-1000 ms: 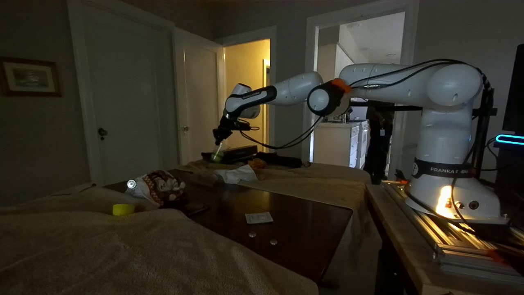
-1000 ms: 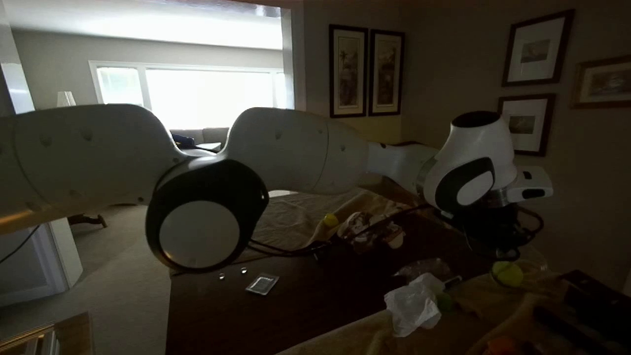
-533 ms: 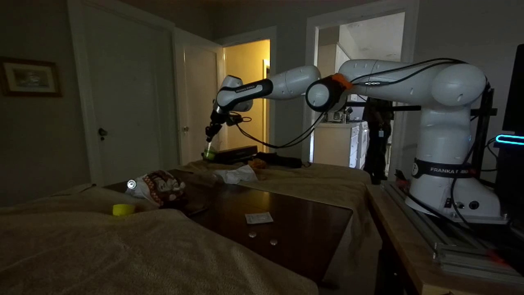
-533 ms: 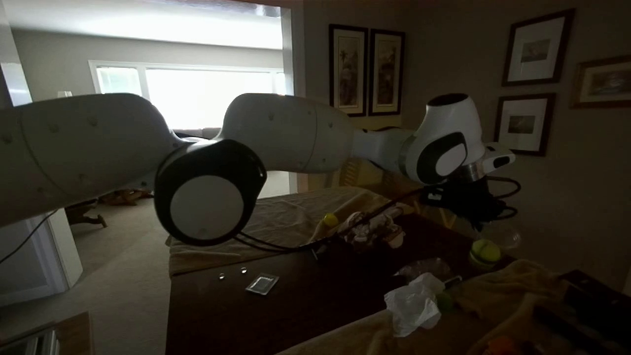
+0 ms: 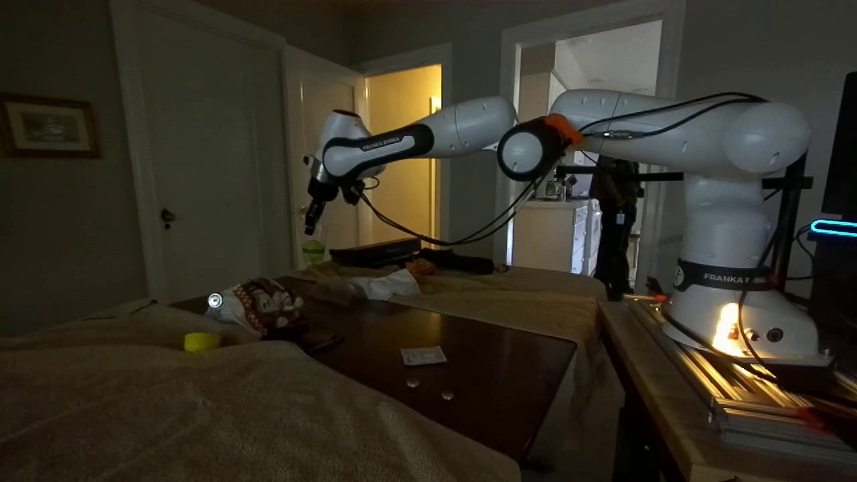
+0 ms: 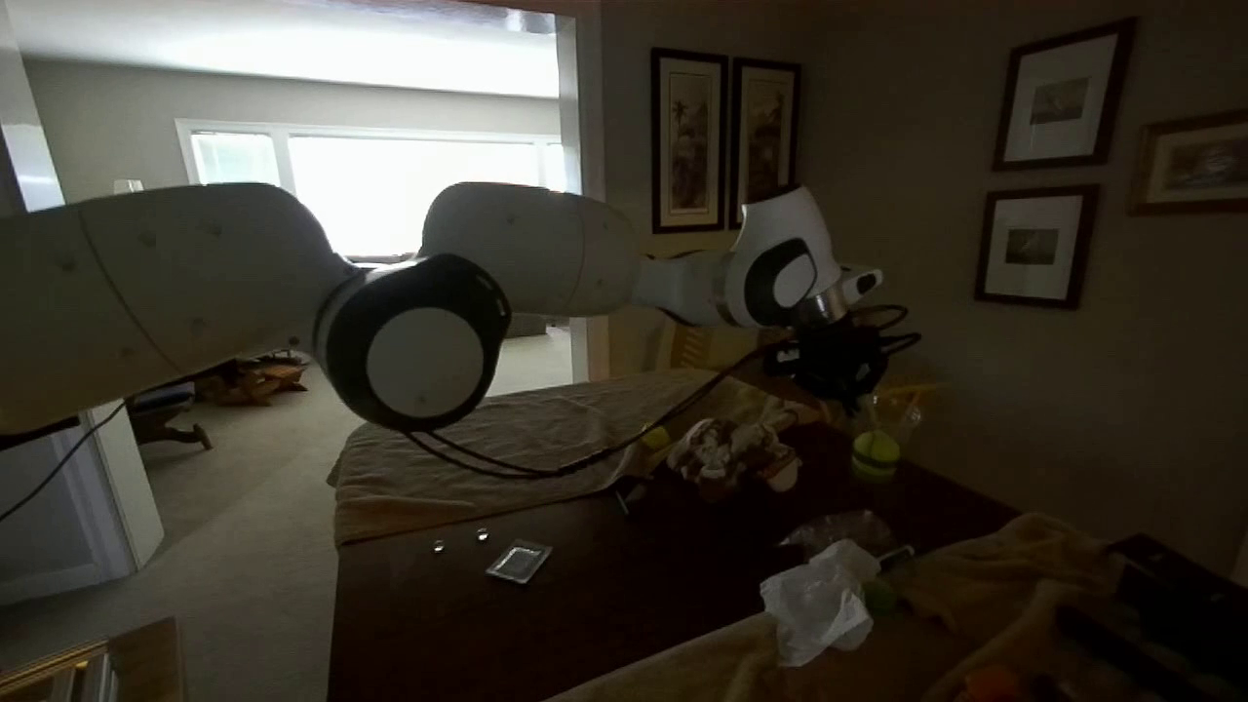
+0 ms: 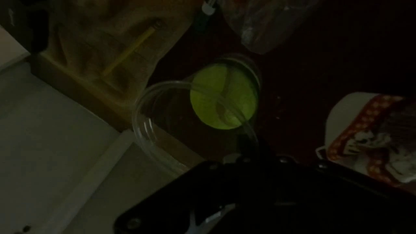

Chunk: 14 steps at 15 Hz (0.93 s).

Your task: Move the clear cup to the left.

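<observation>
Where black fingers clench: rim of clear, round plastic cup.
Below them: lime-green patch at its base.

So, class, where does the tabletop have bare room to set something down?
Bare tabletop lies between the flat packet and the crumpled white wrap, and between that packet and the table edge nearest the robot base. The far end looks crowded: patterned bundle, clear plastic, and the hand holding the clear cup.

Smooth white arm, that, with a black-ringed elbow, an orange patch, black cables, dark screw-dotted jaws and FRANKA lettered on its base band.
</observation>
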{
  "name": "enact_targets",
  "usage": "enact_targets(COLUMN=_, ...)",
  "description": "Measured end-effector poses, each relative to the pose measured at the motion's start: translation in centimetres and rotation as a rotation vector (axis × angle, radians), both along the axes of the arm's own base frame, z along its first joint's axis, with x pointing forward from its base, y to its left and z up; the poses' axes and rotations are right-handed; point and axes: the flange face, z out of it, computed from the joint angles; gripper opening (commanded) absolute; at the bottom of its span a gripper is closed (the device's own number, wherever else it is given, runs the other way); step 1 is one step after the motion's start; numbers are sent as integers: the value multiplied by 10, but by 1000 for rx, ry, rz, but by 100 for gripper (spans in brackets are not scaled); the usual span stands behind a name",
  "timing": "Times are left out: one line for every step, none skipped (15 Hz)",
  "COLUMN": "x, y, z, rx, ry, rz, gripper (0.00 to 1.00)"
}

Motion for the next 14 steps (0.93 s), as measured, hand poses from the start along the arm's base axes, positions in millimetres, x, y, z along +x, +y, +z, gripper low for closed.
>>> enact_targets(x=2, y=21, z=-1, rx=-25, ry=11, rz=34, gripper=2)
enact_targets(x=4, y=43, z=-2, rx=-46, ry=19, rz=62, gripper=2)
enact_targets(x=5, y=63, z=-3, rx=-63, ry=31, rz=87, gripper=2)
enact_targets(x=5, y=82, z=-5, rx=-72, ry=46, rz=102, gripper=2)
enact_targets(x=4, y=101, z=-7, rx=-76, ry=64, rz=110, gripper=2)
enact_targets(x=3, y=116, z=-9, rx=-74, ry=79, rz=112, gripper=2)
enact_targets(x=2, y=130, z=-12, rx=-68, ry=92, rz=111, gripper=2)
enact_targets(x=1, y=141, z=-13, rx=-61, ry=99, rz=108, gripper=2)
enact_targets(x=0, y=149, z=-14, rx=-51, ry=104, rz=101, gripper=2)
enact_targets(x=-1, y=154, z=-15, rx=-41, ry=106, rz=88, gripper=2)
enact_targets(x=-1, y=155, z=-16, rx=-30, ry=109, rz=69, gripper=2)
enact_targets(x=-1, y=152, z=-16, rx=-21, ry=111, rz=47, gripper=2)
enact_targets(x=-1, y=145, z=-17, rx=-13, ry=111, rz=23, gripper=2)
enact_targets(x=-1, y=136, z=-17, rx=-5, ry=111, rz=-1, gripper=2)
